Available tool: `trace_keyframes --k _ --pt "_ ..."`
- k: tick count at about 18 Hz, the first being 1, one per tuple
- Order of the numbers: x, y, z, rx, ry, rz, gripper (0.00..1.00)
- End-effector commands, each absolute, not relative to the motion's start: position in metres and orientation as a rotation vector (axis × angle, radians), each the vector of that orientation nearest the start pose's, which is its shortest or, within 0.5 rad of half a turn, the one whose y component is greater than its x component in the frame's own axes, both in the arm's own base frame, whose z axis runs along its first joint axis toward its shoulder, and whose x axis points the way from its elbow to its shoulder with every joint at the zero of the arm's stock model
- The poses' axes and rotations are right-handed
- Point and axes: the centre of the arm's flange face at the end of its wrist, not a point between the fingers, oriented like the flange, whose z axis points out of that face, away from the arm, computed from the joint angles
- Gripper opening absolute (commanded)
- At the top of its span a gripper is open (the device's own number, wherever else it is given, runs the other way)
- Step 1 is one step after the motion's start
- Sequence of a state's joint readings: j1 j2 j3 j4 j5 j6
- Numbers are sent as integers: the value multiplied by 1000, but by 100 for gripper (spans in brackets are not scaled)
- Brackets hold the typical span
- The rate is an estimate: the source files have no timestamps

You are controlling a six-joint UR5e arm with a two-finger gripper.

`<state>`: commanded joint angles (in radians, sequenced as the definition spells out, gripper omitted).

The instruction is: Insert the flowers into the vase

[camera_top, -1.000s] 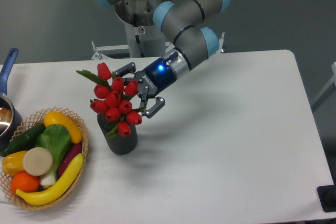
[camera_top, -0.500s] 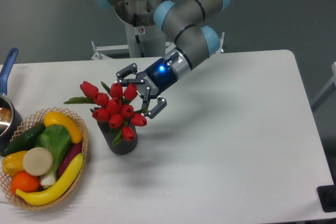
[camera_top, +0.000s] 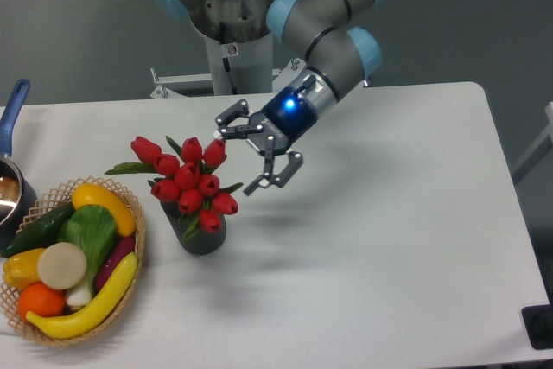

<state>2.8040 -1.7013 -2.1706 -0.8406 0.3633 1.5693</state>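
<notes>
The flowers [camera_top: 187, 180], a bunch of red tulips with green stems and leaves, stand in the dark grey vase [camera_top: 203, 235] on the white table, the buds leaning left over its mouth. The stems are hidden inside the vase. My gripper [camera_top: 251, 155] is open and empty, just to the right of the bunch and slightly above the vase, with its upper fingertip close to the rightmost bud. Nothing is between its fingers.
A wicker basket [camera_top: 136, 244] of fruit and vegetables sits at the left, close to the vase. A pot with a blue handle [camera_top: 12, 111] is at the far left edge. The white table [camera_top: 380, 239] stretches right of the vase.
The gripper has drawn back to the right, away from the tulips. The bunch tipped left a second ago and now rests in the vase by itself.
</notes>
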Motion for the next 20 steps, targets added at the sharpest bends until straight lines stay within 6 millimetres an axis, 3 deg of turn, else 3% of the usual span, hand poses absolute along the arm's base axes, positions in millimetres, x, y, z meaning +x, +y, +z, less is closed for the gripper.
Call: trace_keyframes --k 3,12,15,20 --pt "-363 346 306 -2004 337 -130 100" --pt "-429 315 332 -2556 443 185 100" --pt "-458 303 328 -2770 453 259 100" --pt "-477 294 334 -2901 447 320 100"
